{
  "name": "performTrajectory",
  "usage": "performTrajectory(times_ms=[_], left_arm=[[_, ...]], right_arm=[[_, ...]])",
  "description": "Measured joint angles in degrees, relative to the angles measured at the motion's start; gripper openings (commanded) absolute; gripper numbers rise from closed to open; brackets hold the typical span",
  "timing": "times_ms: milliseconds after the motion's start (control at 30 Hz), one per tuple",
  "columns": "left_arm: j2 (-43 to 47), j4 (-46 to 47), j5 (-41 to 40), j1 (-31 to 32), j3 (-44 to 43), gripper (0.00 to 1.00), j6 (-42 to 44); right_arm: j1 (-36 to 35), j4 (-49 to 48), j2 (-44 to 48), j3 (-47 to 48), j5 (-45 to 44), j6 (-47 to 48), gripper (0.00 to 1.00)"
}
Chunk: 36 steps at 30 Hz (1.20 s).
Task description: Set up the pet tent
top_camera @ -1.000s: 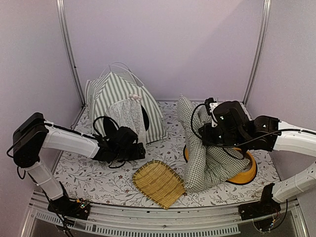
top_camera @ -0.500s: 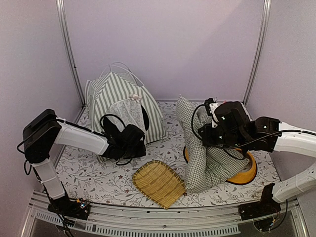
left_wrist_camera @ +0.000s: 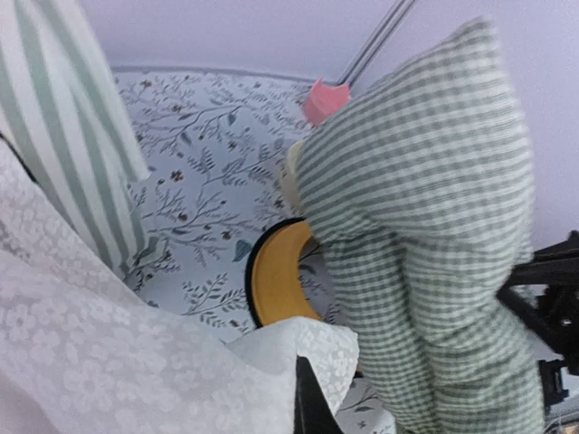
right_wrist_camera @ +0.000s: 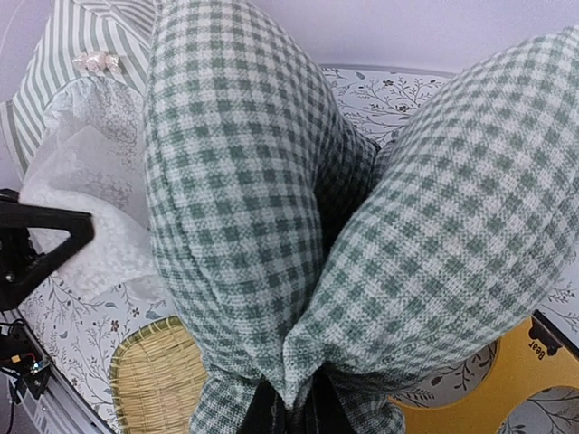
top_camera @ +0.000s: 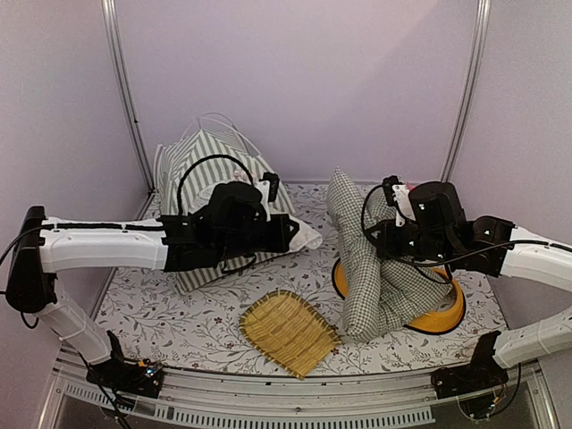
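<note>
Pet tent (top_camera: 192, 165) lies at the far-left corner of the tabletop (top_camera: 179, 326), just behind the nearer left fingers (left_wrist_camera: 309, 407), which pinch its lace curtain (top_camera: 304, 237); right fingers (right_wrist_camera: 312, 418) clamp the gingham cushion (top_camera: 357, 250).

Folded gingham cushion (top_camera: 371, 268) over orange bowl (top_camera: 444, 313) (bamboo tray (top_camera: 288, 332) nearby)

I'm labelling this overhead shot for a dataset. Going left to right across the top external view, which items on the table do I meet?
pet tent → woven bamboo tray → green checked cushion. The orange bowl is left out, since the cushion lies over most of it.
</note>
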State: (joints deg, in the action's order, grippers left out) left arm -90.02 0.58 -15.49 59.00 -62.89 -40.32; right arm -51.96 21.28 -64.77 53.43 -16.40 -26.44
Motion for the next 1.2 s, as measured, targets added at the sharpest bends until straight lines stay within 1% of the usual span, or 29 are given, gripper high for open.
performTrajectory(times_ms=[167, 400, 500, 633, 767, 867, 1000, 1200], left_arm=[[5.22, 1.29, 2.1, 1.05, -5.44, 0.0, 3.61], [8.39, 1.03, 1.9, -0.04, -9.68, 0.0, 7.21], [9.6, 0.5, 1.44, -2.32, -10.47, 0.0, 8.37], [11.87, -0.42, 1.05, -7.39, -10.58, 0.0, 9.81], [13.84, -0.9, 1.99, -10.49, -10.58, 0.0, 10.78], [14.71, -0.72, 3.89, -11.23, -10.58, 0.0, 11.45], [14.69, -0.39, 7.76, -11.21, -10.6, 0.0, 11.56], [13.35, -0.39, 12.63, -9.9, -14.03, 0.0, 11.61]], right_arm=[[1.42, -4.72, 1.29, -2.32, 6.73, 1.79, 0.0], [1.4, -11.15, 0.72, -4.07, 18.86, 3.37, 0.0], [0.57, -14.36, -1.38, -4.26, 24.39, 3.82, 0.0], [-2.45, -18.4, -5.49, -4.26, 29.77, 4.7, 0.0], [-4.09, -22.91, -10.08, -3.85, 34.58, 4.79, 0.0], [-4.28, -24.41, -14.53, -1.29, 36.35, 4.76, 0.0], [-4.2, -27.54, -20.28, 4.33, 36.5, 4.59, 0.0], [-3.06, -32.46, -23.1, 8.28, 36.76, 3.48, 0.0]])
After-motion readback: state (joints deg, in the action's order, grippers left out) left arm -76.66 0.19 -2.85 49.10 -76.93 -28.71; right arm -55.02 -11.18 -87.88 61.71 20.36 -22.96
